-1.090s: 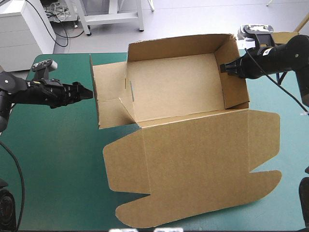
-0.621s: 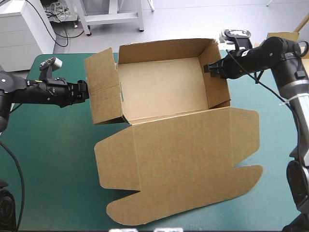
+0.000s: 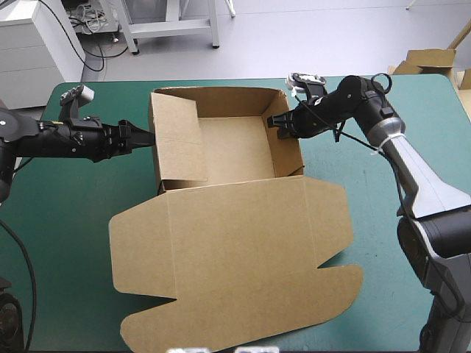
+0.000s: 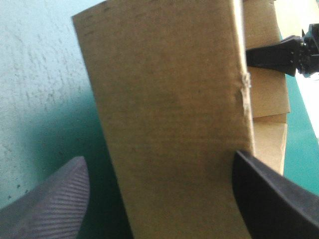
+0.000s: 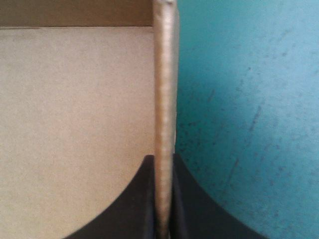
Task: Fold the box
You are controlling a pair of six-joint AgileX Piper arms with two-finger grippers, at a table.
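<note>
The brown box (image 3: 235, 250) sits in the middle of the teal-green bench (image 3: 66, 235) as an open tray (image 3: 232, 143) toward the far edge, its lid (image 3: 243, 294) lying flat and reaching almost to the near edge. All 4 tray walls stand upright, and 1 flap (image 3: 179, 129) leans inward along the left wall. The left gripper (image 3: 141, 137) comes in slanting down from the left, its tip at the outside of that wall; in its wrist view its 2 black fingers (image 4: 269, 199) stand spread wide with the wall's broad face filling the space ahead of them and hiding the tray's inside, and whether they touch the board cannot be told. The right gripper (image 3: 278, 122) reaches in from the right, and its fingers (image 5: 182, 199) are pressed nearly together, pinching the top edge of the right wall, 1 finger inside the tray and 1 outside over the bench. Beyond the left wall the right gripper shows small in the left wrist view. More brown board (image 3: 425, 59) lies past the bench's far right corner.
</note>
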